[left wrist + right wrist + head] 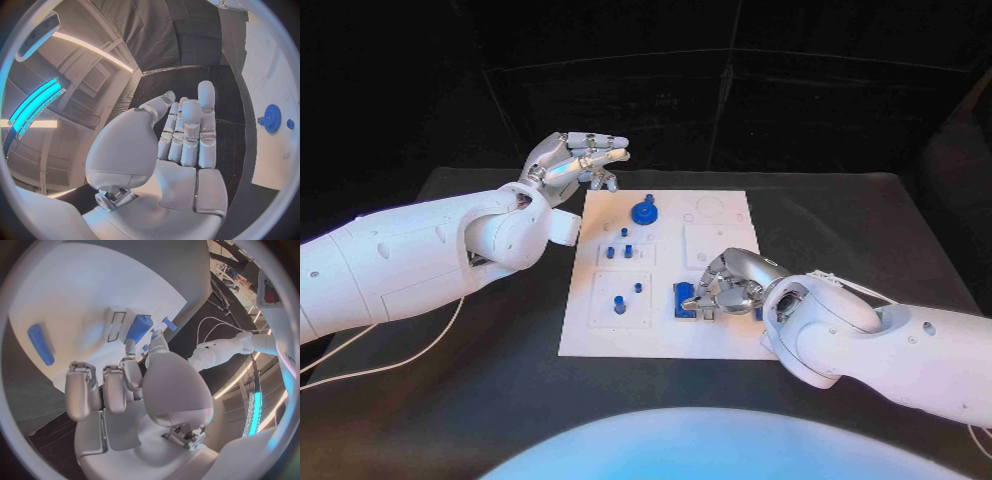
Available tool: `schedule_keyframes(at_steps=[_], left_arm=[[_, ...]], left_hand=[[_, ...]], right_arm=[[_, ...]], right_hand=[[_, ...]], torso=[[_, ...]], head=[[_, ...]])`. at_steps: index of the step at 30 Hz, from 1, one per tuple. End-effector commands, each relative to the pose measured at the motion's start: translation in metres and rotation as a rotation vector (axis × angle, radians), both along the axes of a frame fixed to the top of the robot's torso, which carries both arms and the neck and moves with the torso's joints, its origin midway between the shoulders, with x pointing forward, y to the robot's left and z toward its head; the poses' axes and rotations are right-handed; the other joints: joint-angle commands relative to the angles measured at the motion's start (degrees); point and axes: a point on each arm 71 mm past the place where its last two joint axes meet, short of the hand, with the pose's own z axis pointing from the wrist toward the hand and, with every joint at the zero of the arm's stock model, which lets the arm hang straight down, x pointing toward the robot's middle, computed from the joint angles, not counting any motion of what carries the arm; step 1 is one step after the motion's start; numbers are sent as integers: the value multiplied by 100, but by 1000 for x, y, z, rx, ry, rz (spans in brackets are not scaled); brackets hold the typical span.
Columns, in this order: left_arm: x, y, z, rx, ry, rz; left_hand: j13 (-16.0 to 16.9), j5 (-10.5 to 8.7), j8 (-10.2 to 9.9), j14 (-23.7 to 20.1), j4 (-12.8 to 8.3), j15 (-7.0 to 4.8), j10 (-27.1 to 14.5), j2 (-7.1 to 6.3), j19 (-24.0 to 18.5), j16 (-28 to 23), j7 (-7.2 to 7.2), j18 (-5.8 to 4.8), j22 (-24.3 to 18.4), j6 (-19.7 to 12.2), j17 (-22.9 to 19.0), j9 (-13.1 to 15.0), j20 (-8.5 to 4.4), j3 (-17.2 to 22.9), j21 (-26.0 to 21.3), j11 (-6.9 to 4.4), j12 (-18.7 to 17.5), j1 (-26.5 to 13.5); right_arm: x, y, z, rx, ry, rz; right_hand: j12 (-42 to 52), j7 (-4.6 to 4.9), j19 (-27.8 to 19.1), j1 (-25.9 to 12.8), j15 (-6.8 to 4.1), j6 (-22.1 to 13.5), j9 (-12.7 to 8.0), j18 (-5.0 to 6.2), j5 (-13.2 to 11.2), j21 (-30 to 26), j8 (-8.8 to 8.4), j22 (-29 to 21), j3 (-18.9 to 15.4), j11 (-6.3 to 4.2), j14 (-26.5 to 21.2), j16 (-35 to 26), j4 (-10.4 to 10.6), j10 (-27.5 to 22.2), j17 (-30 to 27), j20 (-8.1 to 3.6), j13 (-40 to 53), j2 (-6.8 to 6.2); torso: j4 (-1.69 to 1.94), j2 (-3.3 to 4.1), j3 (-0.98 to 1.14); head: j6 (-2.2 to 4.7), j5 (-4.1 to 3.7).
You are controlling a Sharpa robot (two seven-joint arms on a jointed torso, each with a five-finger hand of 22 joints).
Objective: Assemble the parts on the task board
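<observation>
L arm comes in over the table's left side, forearm angled toward the task board (589, 330). Left hand (574, 162) is raised just off the board's far-left corner, palm up-ish, fingers (187, 130) straight and side by side, thumb apart, nothing in it, released.

R arm reaches in from the near-right, elbow bulky near the board's near-right corner. Right hand (728, 285) sits low over the board's right edge area, fingers curled down. In the R wrist view the thumb and a fingertip (130, 347) touch a blue rectangular part (140, 327) at a white slot block; looks like a pinch, grasping that part.

Blue gear (645, 211) stands near the board's far edge, left of centre. Small blue pegs (626, 240) sit in the mid-left squares. A blue bar (39, 343) lies flat on the board apart from the hand.

No readable writing or labels on board, parts or arms.
</observation>
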Motion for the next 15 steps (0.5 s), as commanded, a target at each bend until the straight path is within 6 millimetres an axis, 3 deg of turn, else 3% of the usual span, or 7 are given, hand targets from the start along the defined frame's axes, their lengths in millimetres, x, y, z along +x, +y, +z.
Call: schedule_keyframes(at_steps=[1,5,10,15], left_arm=[[0,-1,1,-8,-2,-10],[0,-1,1,-8,-2,-9],[0,-2,1,-9,-2,-13],[0,-2,1,-9,-2,-12]], left_hand=[[-7,-16,24,-38,-13,-8,-30,33,7,-20,3,79,-6,-22,-5,-5,8,-33,-23,-5,20,28],[-7,-16,24,-38,-13,-8,-30,33,7,-20,3,79,-6,-22,-5,-5,8,-33,-23,-5,20,28],[-7,-16,24,-38,-13,-8,-30,33,7,-20,3,79,-6,-22,-5,-5,8,-33,-23,-5,20,28],[-7,-16,24,-38,-13,-8,-30,33,7,-20,3,79,-6,-22,-5,-5,8,-33,-23,-5,20,28]], right_arm=[[0,-1,4,12,-40,16],[-1,-1,4,8,-35,26],[-1,2,3,1,-24,39],[0,2,1,-14,-13,43]], right_hand=[[-4,-3,-26,35,7,-46,10,-44,109,-26,3,712,-22,-10,345,-17,-32,-4,142,-14,-15,23],[-9,-2,-29,45,9,-52,14,-43,131,-29,4,709,-40,-8,344,-20,-44,-6,139,-12,-16,5],[-1,-9,-28,93,8,-27,29,-44,129,-29,29,710,-47,-12,346,-17,-79,-1,148,-11,-4,9],[2,-21,-25,166,2,6,51,-44,120,-28,64,715,-46,-22,348,-14,-133,5,156,-13,4,31]], torso=[[1,-5,-2],[-16,-7,-6],[12,-2,-2],[14,-3,-7]], head=[[10,2],[17,2],[22,-18],[11,-9]])
